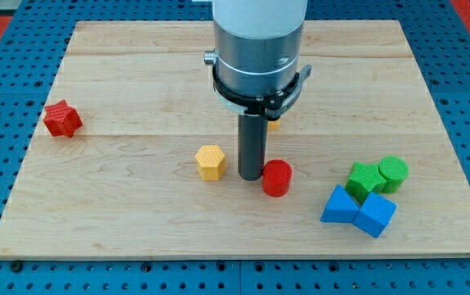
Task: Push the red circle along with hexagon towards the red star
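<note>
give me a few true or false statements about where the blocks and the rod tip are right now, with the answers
1. My tip is between the yellow hexagon and the red circle. True.
2. The red star sits at the view's right edge of the board. False: it is near the left edge.
3. The red circle touches the yellow hexagon. False: they are apart, with the rod between them.
4. Two green blocks and two blue blocks cluster at the view's lower right. True.
5. The tip is against the red star. False: it is far to the star's right, beside the red circle.
</note>
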Controlling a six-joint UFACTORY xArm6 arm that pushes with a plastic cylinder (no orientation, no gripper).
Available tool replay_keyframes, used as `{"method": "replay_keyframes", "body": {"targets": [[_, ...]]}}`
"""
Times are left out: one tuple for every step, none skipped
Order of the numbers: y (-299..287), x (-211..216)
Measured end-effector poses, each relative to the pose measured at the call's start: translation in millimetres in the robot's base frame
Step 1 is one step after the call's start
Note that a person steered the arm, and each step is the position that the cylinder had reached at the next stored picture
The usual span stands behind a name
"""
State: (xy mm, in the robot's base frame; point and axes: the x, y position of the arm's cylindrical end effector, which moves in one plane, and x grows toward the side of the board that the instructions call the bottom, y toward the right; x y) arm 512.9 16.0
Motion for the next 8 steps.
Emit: {"method": "replay_keyframes", "body": {"targets": [[21,-29],[47,-38],[83,-8],[73,18],[13,4],[-71,-16],[-96,-27],[-131,-47]]}}
